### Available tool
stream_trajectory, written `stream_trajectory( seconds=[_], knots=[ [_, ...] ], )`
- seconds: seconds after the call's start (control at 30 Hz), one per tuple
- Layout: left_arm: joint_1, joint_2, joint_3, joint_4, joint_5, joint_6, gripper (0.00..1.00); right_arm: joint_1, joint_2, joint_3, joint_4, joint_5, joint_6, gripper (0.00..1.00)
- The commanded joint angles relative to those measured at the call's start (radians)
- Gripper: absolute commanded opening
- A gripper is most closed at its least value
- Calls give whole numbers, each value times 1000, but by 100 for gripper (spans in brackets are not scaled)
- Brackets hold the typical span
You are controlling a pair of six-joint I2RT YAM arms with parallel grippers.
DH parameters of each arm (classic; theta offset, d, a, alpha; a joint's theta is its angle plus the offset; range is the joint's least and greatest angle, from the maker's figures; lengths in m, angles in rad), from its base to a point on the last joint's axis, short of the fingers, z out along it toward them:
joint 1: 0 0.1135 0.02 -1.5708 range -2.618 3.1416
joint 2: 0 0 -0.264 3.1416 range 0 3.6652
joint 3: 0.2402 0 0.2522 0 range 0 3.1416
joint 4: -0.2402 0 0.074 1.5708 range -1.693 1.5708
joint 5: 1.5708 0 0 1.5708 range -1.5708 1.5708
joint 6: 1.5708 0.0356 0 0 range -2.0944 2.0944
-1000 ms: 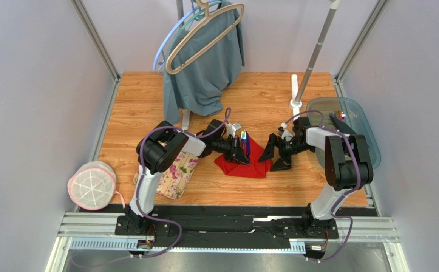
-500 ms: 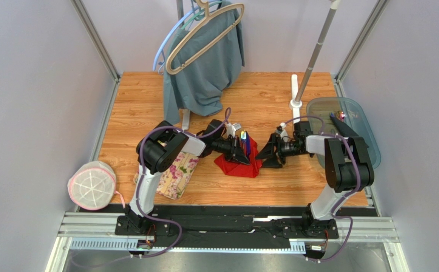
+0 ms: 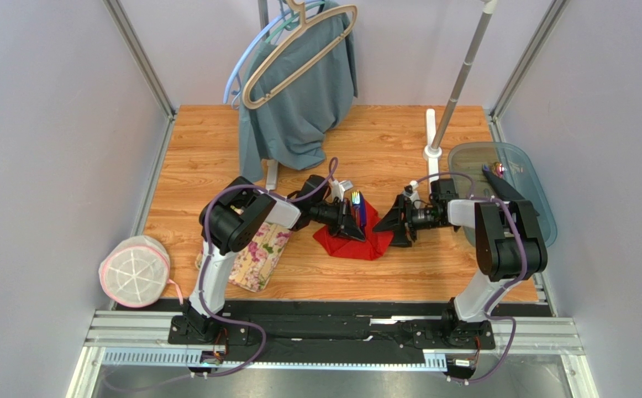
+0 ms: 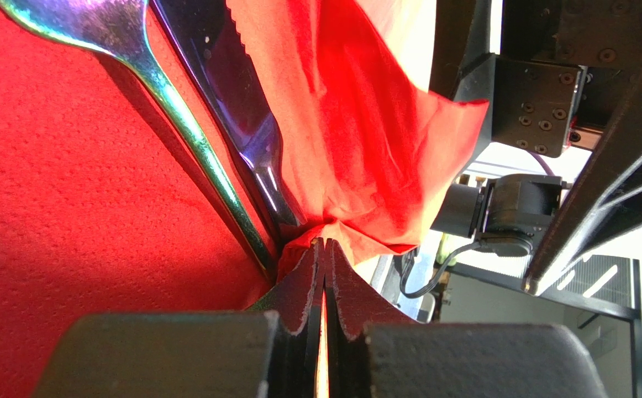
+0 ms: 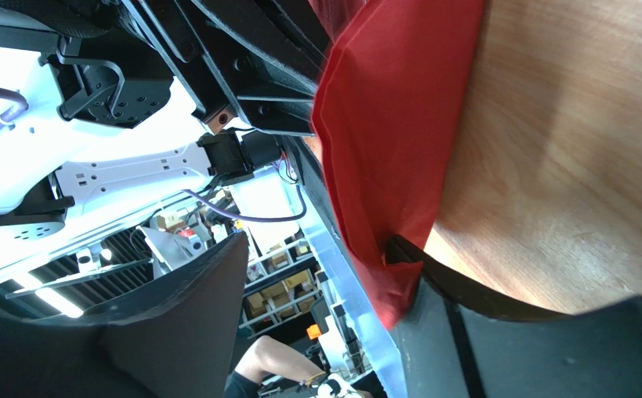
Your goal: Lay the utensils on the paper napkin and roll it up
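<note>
Utensils point(image 3: 357, 205) are laid on the red napkin point(image 3: 357, 238) at mid tabletop point(image 3: 399, 141). A napkin fold is clamped by the left fingers point(image 4: 301, 286); the right fingers point(image 5: 482, 300) are held apart at its edge. Rolling is barely begun.

The wooden table point(image 3: 382, 133) carries the red napkin point(image 3: 351, 243), a floral cloth point(image 3: 264, 249) and a glass tray point(image 3: 470, 157).
</note>
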Motion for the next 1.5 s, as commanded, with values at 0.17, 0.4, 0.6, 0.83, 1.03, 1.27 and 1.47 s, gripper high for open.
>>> stream_trajectory(
  seconds=[0.17, 0.4, 0.6, 0.83, 1.03, 1.27, 1.47],
  knots=[
    [10, 6, 8, 9, -20, 17, 3, -5, 21, 39, -35, 36, -48, 38],
    [10, 3, 9, 4, -20, 20, 3, 28, 39, 77, -46, 37, -55, 10],
    [9, -4, 11, 4, -20, 22, 3, 76, 65, 112, -54, 74, -61, 0],
    [10, -9, 12, 6, -19, 22, 3, 96, 108, 123, -89, 166, -105, 0],
    [10, -20, 5, 49, -5, -3, 4, 111, 124, 134, -90, 218, -105, 0],
    [12, -89, -21, 66, 21, 0, 19, 116, 140, 146, -98, 229, -105, 0],
    [44, -167, -83, -42, 27, 66, 24, 114, 127, 148, -110, 227, -120, 0]
  ],
)
